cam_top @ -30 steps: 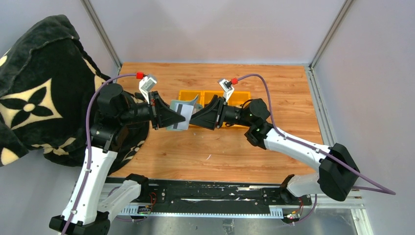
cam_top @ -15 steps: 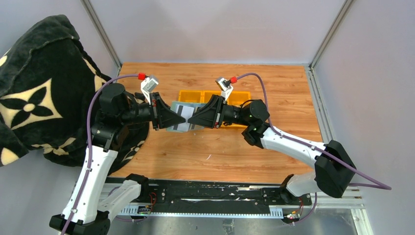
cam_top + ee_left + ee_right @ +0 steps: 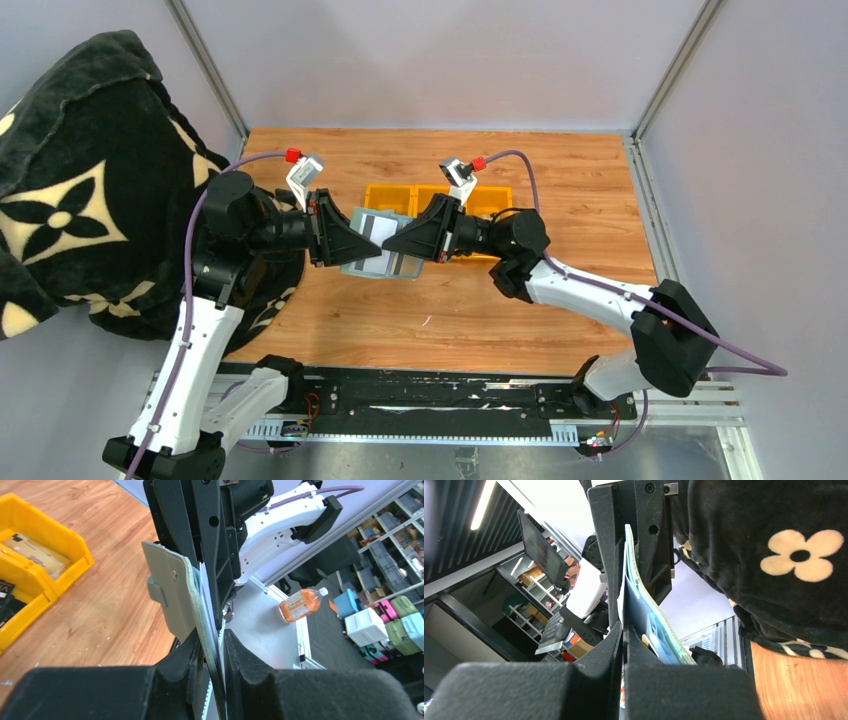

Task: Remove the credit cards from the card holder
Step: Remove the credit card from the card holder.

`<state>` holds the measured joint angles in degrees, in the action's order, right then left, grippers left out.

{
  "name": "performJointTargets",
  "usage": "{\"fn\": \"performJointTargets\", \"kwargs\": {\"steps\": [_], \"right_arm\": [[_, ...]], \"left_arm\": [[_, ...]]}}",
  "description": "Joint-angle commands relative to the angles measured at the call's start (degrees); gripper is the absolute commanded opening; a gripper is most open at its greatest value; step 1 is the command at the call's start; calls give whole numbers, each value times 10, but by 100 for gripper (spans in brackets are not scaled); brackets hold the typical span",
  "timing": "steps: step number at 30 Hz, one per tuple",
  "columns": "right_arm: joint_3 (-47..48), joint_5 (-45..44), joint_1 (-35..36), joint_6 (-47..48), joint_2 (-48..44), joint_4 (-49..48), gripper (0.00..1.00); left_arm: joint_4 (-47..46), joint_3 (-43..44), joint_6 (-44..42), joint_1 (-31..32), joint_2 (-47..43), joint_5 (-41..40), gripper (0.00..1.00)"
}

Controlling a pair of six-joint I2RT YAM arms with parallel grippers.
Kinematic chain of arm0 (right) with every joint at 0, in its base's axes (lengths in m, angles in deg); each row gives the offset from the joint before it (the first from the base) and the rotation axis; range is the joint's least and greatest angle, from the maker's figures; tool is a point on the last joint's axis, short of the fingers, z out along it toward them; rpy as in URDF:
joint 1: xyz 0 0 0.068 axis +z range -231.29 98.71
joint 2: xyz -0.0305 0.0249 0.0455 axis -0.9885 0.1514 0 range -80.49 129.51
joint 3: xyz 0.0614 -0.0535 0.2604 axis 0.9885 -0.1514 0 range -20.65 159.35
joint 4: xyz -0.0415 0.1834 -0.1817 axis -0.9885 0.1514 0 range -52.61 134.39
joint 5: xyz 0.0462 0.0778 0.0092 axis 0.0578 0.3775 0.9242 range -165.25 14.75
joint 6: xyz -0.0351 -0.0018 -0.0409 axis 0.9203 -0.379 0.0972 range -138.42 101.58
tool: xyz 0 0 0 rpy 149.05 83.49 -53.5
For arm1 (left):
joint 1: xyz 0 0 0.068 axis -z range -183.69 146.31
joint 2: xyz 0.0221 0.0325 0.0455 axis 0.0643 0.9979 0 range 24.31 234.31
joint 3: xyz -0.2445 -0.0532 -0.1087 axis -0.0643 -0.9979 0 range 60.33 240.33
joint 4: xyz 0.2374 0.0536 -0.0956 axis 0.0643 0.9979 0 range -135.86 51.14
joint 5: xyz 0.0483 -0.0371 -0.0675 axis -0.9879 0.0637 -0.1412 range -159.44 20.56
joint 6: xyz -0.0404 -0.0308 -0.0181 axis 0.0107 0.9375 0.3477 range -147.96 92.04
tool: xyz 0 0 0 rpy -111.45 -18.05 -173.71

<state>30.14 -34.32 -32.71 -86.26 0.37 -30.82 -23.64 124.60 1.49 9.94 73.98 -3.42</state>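
Hanging above the middle of the wooden table (image 3: 500, 310), just on the near side of the yellow three-compartment plastic tray (image 3: 482, 198), the small sage grey-green bifold card holder (image 3: 167, 595) of soft material is held off the surface, spread open between the two grippers. A thin, flat, pale grey-silver credit card (image 3: 376, 223) with a dark stripe is seen in its left half.

The card holder is met edge-on from both sides. The left gripper (image 3: 212, 652) is set on its left edge and the right gripper (image 3: 624, 640) on the opposite edge, the two noses almost touching, so neither arm is the nearer.

The right jaws are pressed fully together on a thin pale edge, judged to be the credit card rather than the holder's flap, though this cannot be made certain. The left jaws are placed either side of the holder's edge with a sliver of slack; whether it is gripped cannot be told.

Both forearms are laid nearly level and aimed at each other along the table's width. The coming pull is judged to run along that shared line, toward the table's right edge.
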Motion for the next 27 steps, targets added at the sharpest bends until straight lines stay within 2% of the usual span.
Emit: {"fn": "performJointTargets", "kwargs": {"steps": [1, 4, 12, 27], "right_arm": [[-17, -4, 6, -6, -7, -44, 0], [-25, 1, 6, -5, -13, -54, 0], [-52, 16, 6, -1, -33, -67, 0], [-69, 35, 3, 7, -56, -61, 0]], "left_arm": [[-52, -4, 47, 2, -12, 57, 23], [-61, -4, 58, 2, -12, 61, 21], [-77, 2, 79, 2, -11, 65, 6], [-74, 13, 78, 2, -10, 56, 0]]}}
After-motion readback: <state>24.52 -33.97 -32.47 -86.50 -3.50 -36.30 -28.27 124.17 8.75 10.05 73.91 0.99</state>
